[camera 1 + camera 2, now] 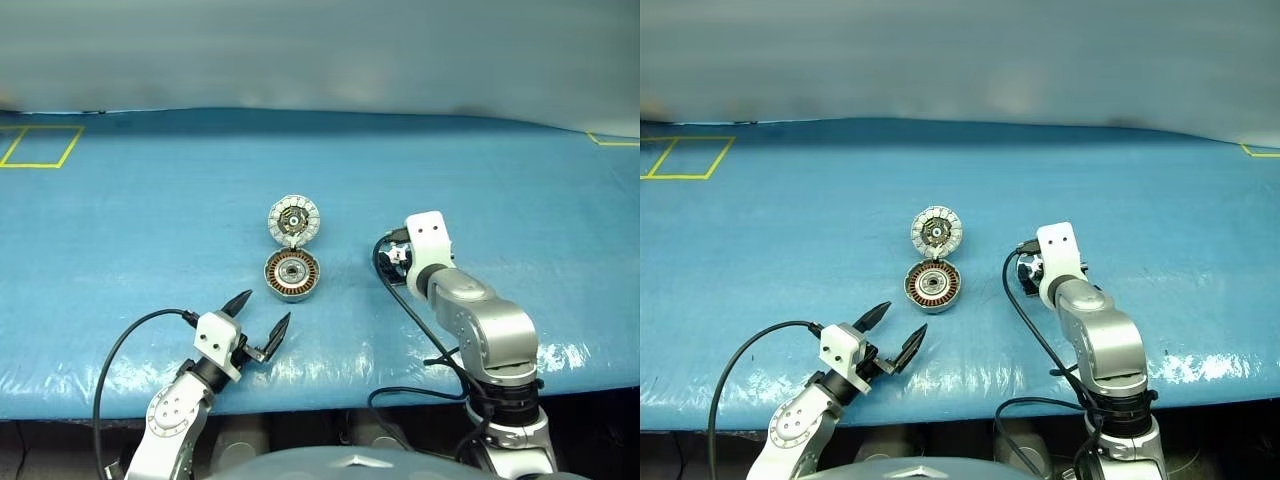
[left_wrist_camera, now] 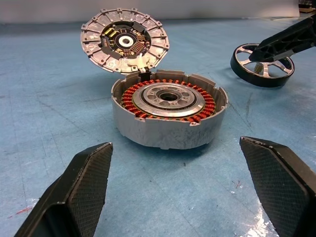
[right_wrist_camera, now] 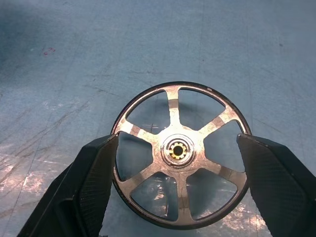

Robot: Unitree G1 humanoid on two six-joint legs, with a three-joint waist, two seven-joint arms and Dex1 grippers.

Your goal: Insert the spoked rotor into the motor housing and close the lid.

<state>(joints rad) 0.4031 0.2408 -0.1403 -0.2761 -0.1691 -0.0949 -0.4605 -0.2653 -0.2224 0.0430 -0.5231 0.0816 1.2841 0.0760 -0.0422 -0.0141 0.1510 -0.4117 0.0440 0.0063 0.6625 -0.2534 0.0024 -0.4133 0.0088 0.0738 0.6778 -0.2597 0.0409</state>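
While the motor housing rests near the middle of the blue surface, its lid stands tilted open at the far rim, ribbed inner face with dark centre turned toward the robot. Inside the housing, a copper-brown ring of windings surrounds a silver-white hub, and the central cavity is unoccupied. The spoked rotor, a dark-rimmed wheel with six silver spokes and a brass-coloured bore, lies flat on the surface to the right of the housing, apart from it. The right tool is poised over the rotor, released, its two black fingers straddling the rim on opposite sides; the left finger seems to touch or nearly touch the rim, the right one stands just clear. The left tool hovers near the front edge of the surface, released and wide apart, aimed at the housing and holding nothing. A yellow taped rectangle marks the far left corner.
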